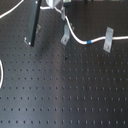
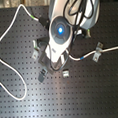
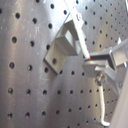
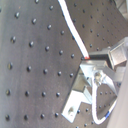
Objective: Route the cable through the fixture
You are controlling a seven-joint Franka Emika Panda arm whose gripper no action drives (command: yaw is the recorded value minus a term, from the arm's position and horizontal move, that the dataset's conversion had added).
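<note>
Routing in mid-course, by the look of it: claw seemingly pinched shut on the cable, right beside a bracket fixture.

First exterior view: claw itself cut off by the frame edge. Cable runs down from it, passes close by the bracket fixture, then carries its blue tape band on toward a second fixture, well away from the claw. Whether threaded through either bracket, cannot tell. Black post off to the claw's other side; plain white cable far out on the table.

Second exterior view: arm hides the claw and the grip. Blue band emerges from under the arm; second fixture beyond it. Plain cable looped well apart.

First wrist view: cable clear of the bracket's upper edge and passing through the fingertips; no gap visible there.

Second wrist view: cable straight and taut up to the claw, bracket just beside.

Next move, as a judgement: calls for lowering the held stretch into the bracket's slot while keeping tension, without snagging the edge.

No containers in any view.
</note>
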